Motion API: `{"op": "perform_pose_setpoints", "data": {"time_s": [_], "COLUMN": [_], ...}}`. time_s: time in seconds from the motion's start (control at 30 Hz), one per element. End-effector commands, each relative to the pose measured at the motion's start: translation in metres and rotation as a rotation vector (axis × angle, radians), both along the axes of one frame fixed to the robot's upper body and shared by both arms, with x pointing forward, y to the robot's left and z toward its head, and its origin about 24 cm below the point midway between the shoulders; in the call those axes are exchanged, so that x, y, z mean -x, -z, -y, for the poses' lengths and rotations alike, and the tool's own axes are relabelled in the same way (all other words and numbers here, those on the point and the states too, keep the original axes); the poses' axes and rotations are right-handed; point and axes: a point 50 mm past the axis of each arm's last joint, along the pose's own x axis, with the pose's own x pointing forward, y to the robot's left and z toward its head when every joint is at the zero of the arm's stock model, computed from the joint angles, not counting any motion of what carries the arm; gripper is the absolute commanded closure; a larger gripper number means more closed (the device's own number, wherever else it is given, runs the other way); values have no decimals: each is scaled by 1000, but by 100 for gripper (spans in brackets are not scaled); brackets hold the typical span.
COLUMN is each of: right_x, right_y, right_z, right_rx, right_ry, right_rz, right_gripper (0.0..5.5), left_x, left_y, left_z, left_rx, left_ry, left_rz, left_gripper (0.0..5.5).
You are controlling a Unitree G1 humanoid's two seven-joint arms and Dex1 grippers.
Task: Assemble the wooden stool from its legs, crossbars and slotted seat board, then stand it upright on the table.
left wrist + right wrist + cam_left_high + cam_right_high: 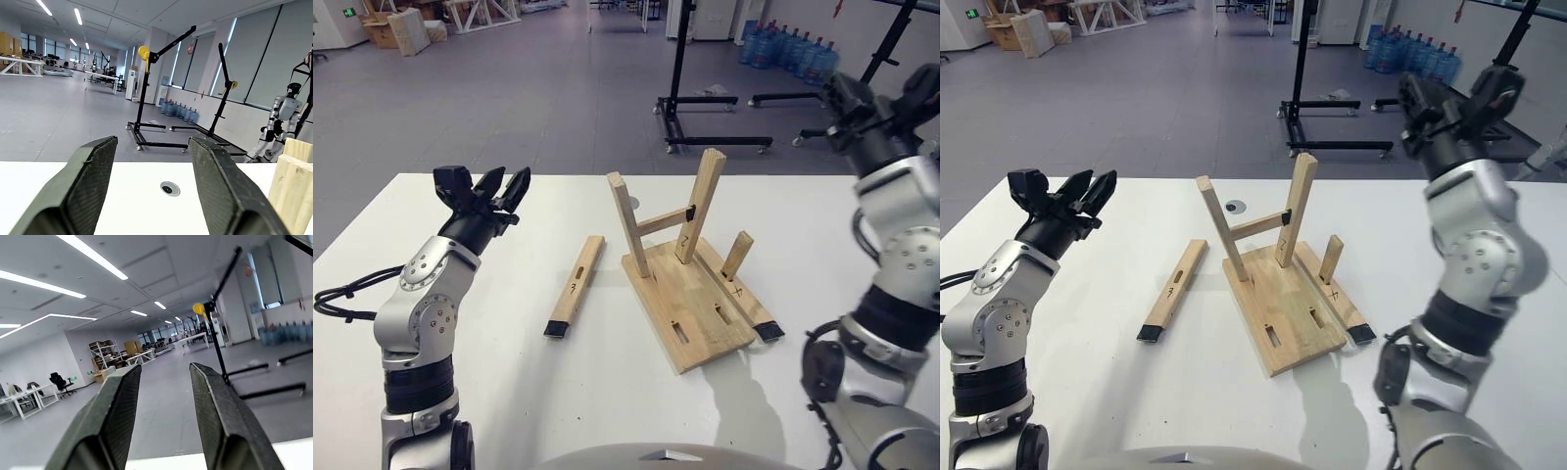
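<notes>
The slotted seat board [690, 308] lies flat on the white table [509, 392]. Two legs [628, 227] [701, 204] stand tilted in its slots, joined by a crossbar [663, 221]. Another leg [744, 297] lies along the board's right edge with a short piece [737, 255] sticking up from it. A loose leg [576, 285] lies left of the board. My left gripper [504, 183] hovers open over the table's far left, empty. My right gripper [1449, 93] is raised high at the right, open and empty, as its fingers [217, 421] show in the right wrist view.
A round cable hole [1235, 207] sits in the table behind the stool parts. Black wheeled stands [710, 122] and water bottles [793, 49] are on the floor beyond the far edge. Bare table spreads in front and to the left.
</notes>
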Motion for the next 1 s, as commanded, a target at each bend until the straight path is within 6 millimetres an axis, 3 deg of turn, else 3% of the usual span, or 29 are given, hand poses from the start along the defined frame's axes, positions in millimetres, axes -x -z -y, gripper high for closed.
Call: {"op": "perform_pose_setpoints", "data": {"time_s": [0.03, 0.1, 0.17, 0.3, 0.4, 0.6, 1.0], "right_x": [56, 83, 89, 80, 70, 62, 56], "right_y": [47, 98, 131, 167, 179, 205, 232], "right_z": [40, 34, 25, 11, 11, 0, -11], "right_rx": [321, 335, 292, 298, 302, 287, 333], "right_ry": [-277, -454, -493, -415, -318, -271, -273], "right_rz": [-381, -641, -736, -763, -742, -784, -833], "right_gripper": [368, 335, 298, 232, 189, 189, 189], "left_x": [26, 39, 44, 43, 43, 41, 38], "left_y": [3, 12, 20, 21, 23, 24, 24], "left_z": [-25, -33, -36, -35, -32, -26, -20], "left_rx": [66, 72, 66, 46, 40, 26, 15], "left_ry": [-52, -78, -115, -156, -139, -98, -83], "left_rz": [-40, -90, -124, -137, -151, -154, -151], "left_gripper": [283, 283, 264, 208, 159, 159, 159]}}
